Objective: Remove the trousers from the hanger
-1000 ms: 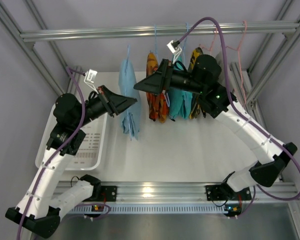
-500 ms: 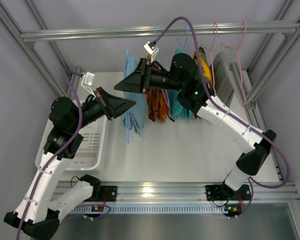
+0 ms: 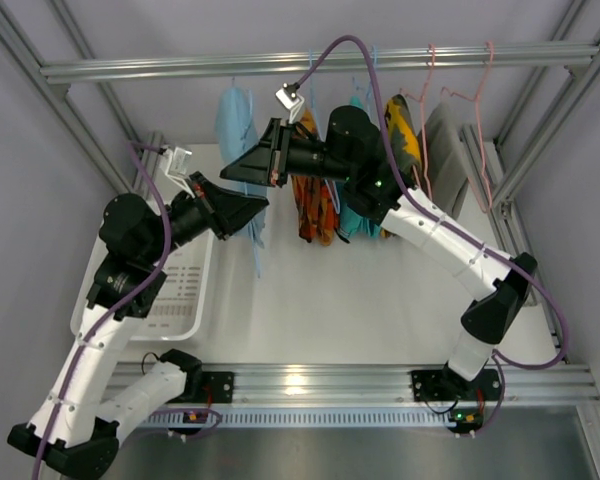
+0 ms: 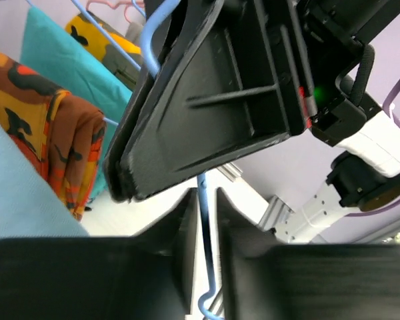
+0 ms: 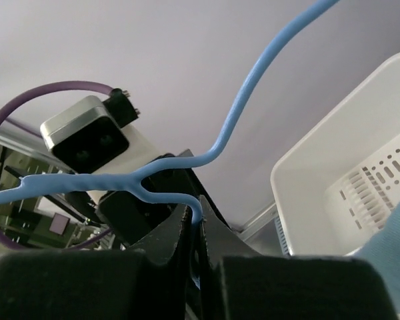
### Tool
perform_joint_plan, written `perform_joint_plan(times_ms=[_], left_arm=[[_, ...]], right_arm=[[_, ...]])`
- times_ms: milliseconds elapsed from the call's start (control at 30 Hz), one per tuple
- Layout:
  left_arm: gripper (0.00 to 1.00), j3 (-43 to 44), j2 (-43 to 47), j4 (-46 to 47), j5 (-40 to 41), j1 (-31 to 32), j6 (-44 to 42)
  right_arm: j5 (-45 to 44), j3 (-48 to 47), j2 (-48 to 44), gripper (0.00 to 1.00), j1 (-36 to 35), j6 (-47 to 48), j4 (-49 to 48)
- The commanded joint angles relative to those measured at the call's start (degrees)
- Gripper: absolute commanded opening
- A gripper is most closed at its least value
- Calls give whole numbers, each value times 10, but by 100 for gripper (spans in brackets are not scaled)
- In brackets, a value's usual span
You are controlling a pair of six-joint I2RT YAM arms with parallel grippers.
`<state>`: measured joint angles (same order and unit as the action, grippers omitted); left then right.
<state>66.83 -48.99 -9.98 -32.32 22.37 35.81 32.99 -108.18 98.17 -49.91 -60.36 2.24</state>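
Note:
The light blue trousers [image 3: 236, 122] hang from the rail at the left and trail down to the table. The thin blue hanger [image 5: 253, 73] shows best in the wrist views. My right gripper [image 5: 199, 220] is shut on its wire just below the fork. In the top view that right gripper [image 3: 230, 172] reaches left across the trousers. My left gripper [image 4: 207, 213] stands slightly open with a straight run of the hanger wire [image 4: 205, 253] between its fingers. From above, the left gripper [image 3: 262, 203] sits just below the right one. The trousers' cloth [image 4: 17, 200] fills the left wrist view's lower left.
An orange-patterned garment [image 3: 315, 200] and a darker teal one [image 3: 360, 215] hang right of the trousers. Pink hangers [image 3: 435, 80] and a grey garment [image 3: 445, 140] are further right on the rail [image 3: 180, 68]. A white basket [image 3: 180, 290] lies at the left.
My right arm swung left and its gripper shut on the hanger wire. My left gripper's jaws parted. The trousers shifted up and to the left.

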Motion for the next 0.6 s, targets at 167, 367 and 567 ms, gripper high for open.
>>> perform_joint_plan(times_ms=[167, 367, 567], left_arm=[[88, -20, 101, 6, 136, 3, -200], [99, -89, 209, -80, 214, 3, -338], [98, -201, 275, -102, 154, 3, -420]], right_arm=[[13, -51, -19, 0, -7, 27, -52], [1, -70, -23, 0, -5, 30, -35], [-45, -105, -26, 0, -5, 35, 21]])
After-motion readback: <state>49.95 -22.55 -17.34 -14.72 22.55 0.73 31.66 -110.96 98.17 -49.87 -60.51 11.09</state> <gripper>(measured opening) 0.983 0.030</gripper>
